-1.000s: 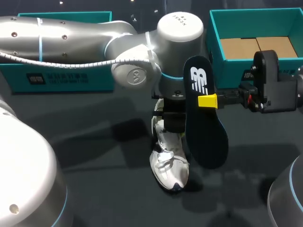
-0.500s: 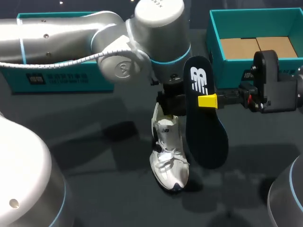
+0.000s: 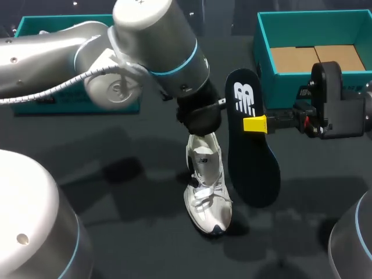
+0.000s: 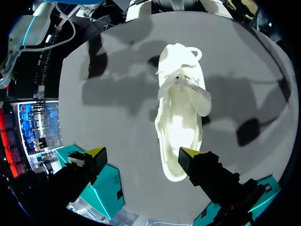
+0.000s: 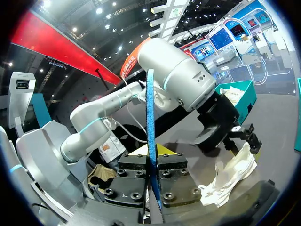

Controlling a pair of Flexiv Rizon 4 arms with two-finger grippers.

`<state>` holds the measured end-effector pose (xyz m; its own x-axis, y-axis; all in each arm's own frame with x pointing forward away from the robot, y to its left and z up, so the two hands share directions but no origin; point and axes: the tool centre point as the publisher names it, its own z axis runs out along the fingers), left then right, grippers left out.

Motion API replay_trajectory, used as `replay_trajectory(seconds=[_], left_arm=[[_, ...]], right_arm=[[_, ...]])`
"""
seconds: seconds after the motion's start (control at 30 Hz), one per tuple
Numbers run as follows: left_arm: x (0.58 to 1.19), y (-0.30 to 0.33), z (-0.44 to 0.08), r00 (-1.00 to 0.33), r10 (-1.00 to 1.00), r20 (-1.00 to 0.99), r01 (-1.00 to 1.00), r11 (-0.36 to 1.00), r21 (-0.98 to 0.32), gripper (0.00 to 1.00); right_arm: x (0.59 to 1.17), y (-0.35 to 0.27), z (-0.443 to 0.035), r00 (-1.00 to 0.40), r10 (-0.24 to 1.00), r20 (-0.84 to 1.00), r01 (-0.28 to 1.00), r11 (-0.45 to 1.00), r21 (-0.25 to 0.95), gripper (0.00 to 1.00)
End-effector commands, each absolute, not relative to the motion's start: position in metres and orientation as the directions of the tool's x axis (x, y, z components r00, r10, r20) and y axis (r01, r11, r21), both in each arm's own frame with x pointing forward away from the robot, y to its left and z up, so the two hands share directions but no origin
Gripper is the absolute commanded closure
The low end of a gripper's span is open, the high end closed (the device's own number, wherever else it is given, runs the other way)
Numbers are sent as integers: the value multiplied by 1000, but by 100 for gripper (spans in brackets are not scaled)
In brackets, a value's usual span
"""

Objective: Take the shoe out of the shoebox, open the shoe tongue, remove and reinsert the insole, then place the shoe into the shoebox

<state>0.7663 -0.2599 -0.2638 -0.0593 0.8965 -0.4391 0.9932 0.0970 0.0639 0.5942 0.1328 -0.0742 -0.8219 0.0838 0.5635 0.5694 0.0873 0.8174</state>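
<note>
The dark worktop [image 3: 133, 232] carries everything. My left arm [image 3: 116, 64] reaches in across it to just above the shoe's heel. The teal shoebox [image 3: 279, 87] stands open at the far right, well clear of the work, and a second teal box [image 3: 35, 99] sits far left.

The white shoe [image 3: 206, 192] rests on its sole in the middle, out of the box, opening upward – placed, I judge, to take the insole back. The dark insole [image 3: 253, 163] hangs beside it, clear of the worktop, broad end down. The right claw [image 3: 254, 124] is closed on its side edge, which leaves both ends free for feeding in.

The left claw [image 4: 141, 153] is spread wide and grips nothing – one tip just beside the heel, probably ready to steady the shoe.
</note>
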Motion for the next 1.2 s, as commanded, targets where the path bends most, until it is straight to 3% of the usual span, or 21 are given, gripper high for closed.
replay_trajectory(seconds=[0.03,0.13,0.47,0.93,1.2], left_arm=[[773,-261,-246,21,715,-699,992,74,105,0],[780,-259,-215,61,585,-809,994,36,101,0],[780,-259,-215,61,585,-809,994,36,101,0],[792,-265,-185,99,257,-961,994,11,106,0],[791,-265,-168,119,140,-983,989,72,129,0]], right_arm=[[594,134,-75,-822,86,563,569,86,818,100],[594,134,-75,-822,86,563,569,86,818,100],[594,134,-75,-822,86,563,569,86,818,100],[594,134,-75,-822,86,563,569,86,818,100],[659,92,-82,-725,34,688,689,40,724,100]])
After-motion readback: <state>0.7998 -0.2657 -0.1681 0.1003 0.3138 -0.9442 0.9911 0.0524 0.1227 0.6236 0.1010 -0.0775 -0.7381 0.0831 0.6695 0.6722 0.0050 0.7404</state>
